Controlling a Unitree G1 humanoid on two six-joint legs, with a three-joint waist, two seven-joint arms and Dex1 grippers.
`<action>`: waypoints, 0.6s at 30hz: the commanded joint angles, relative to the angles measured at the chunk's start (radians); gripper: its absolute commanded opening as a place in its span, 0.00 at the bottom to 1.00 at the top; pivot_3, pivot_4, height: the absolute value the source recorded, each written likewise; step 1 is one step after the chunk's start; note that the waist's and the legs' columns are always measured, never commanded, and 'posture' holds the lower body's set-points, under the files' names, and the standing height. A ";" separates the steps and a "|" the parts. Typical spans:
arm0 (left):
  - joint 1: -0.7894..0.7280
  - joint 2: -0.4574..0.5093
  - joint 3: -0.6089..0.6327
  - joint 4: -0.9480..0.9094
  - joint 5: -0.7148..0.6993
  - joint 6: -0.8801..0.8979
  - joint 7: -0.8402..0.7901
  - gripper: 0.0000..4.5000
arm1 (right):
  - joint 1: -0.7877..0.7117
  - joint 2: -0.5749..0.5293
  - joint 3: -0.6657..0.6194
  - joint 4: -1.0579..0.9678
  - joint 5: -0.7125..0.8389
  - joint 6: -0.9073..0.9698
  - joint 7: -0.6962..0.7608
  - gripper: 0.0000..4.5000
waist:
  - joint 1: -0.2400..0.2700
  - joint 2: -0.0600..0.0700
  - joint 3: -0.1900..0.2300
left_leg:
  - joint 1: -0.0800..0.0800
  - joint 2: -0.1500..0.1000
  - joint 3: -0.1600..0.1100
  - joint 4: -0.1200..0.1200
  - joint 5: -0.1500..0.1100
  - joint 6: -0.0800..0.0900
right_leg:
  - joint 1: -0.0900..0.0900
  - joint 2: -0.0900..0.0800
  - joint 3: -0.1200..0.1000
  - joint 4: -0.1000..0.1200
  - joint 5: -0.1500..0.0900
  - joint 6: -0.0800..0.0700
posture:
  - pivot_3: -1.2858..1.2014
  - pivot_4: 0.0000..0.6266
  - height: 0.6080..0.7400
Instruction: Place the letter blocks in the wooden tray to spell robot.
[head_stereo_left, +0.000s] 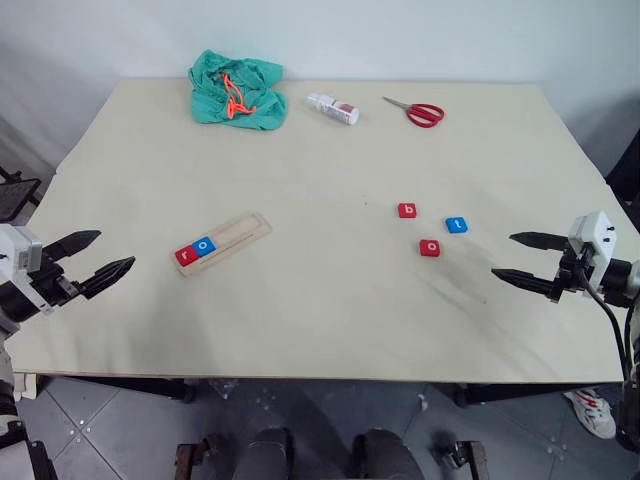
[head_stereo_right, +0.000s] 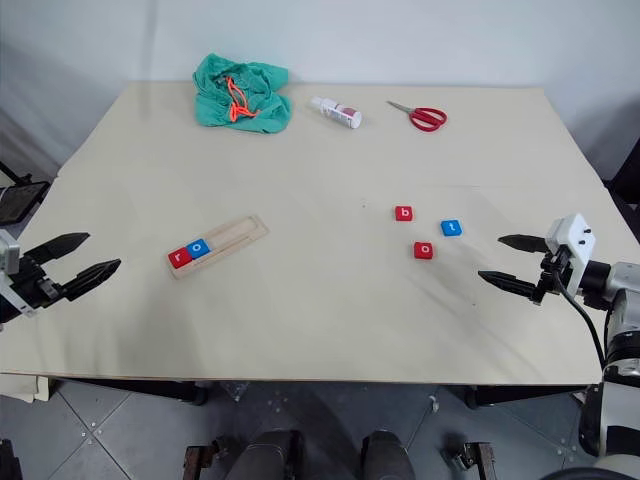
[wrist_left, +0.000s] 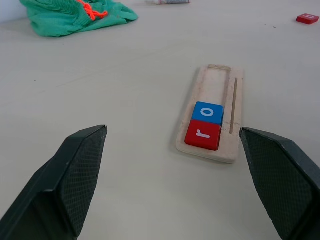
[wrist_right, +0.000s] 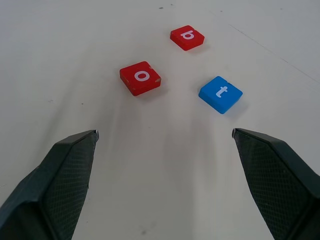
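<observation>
Both pincers, left gripper (head_stereo_left: 103, 256) and right gripper (head_stereo_left: 519, 258), gape wide and empty at mid-frame edges, while the wooden tray (head_stereo_left: 246, 230), left of centre, slants lower-left to upper-right holding two letter blocks (head_stereo_left: 195, 250), three more (head_stereo_left: 429, 230) loose right of centre.

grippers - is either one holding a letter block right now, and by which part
Nothing is held. The left gripper and the right gripper are both open and empty above the table.

r block (head_stereo_left: 186, 255), o block (head_stereo_left: 205, 245) in wooden tray (head_stereo_left: 245, 229) | b block (head_stereo_left: 407, 210), t block (head_stereo_left: 456, 225) right
</observation>
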 joint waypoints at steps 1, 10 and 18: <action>-0.004 0.037 0.027 -0.005 -0.009 -0.016 -0.004 1.00 | -0.018 -0.004 -0.013 0.004 0.004 -0.013 -0.004 1.00 | 0.000 0.000 0.000 | 0.000 0.000 0.000 0.000 0.000 0.000 | 0.000 0.000 0.000 0.000 0.000 0.000 | 0.52 0.24 1.00; 0.004 0.041 0.025 -0.020 -0.001 0.007 0.047 1.00 | -0.017 0.007 -0.014 -0.009 0.007 -0.005 -0.009 1.00 | 0.000 0.000 0.000 | 0.000 0.000 0.000 0.000 0.000 0.000 | 0.000 0.000 0.000 0.000 0.000 0.000 | 0.52 0.24 1.00; 0.370 -0.005 0.225 -0.383 -0.045 0.146 0.200 1.00 | -0.079 0.070 0.006 -0.048 0.009 0.014 0.008 1.00 | -0.025 0.001 0.001 | 0.000 0.003 0.002 -0.001 0.000 0.000 | 0.000 -0.001 0.001 -0.001 0.000 0.000 | 0.52 0.24 1.00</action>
